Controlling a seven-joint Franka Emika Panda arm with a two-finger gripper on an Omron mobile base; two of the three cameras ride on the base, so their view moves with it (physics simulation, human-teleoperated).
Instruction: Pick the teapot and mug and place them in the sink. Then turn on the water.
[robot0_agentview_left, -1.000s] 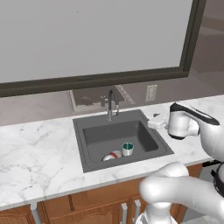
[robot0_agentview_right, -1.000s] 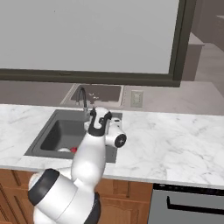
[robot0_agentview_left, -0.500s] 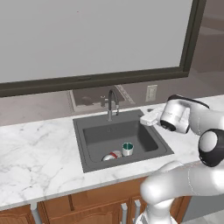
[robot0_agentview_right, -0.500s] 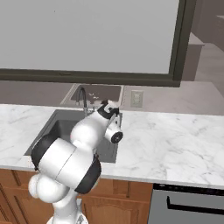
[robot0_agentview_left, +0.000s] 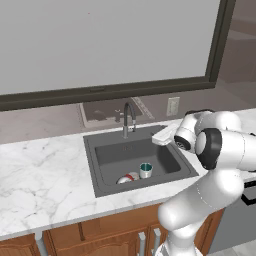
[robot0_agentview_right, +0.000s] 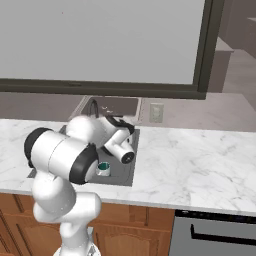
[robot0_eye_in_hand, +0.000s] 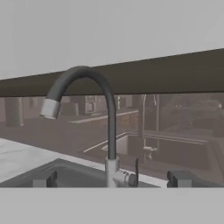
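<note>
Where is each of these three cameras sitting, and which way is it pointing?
Left base view: behind the arm, on its left, looking down at the sink holding the mug and teapot; the arm fills the right.
Right base view: behind, on its right; the arm covers most of the sink.
Hand view: looks level at the tap between the open gripper tips.
Both base views share the mug.

White grey-veined marble worktop (robot0_agentview_left: 40, 170); dark grey rectangular sink (robot0_agentview_left: 107, 152); teal-lined silvery mug (robot0_agentview_left: 145, 170); silver-and-red rounded teapot (robot0_agentview_left: 127, 178).

A white marble counter (robot0_agentview_left: 40, 175) is seen above wooden cabinets (robot0_agentview_left: 100, 235). A wall outlet (robot0_agentview_left: 173, 106) is mounted below a dark-framed window (robot0_agentview_left: 110, 45).
</note>
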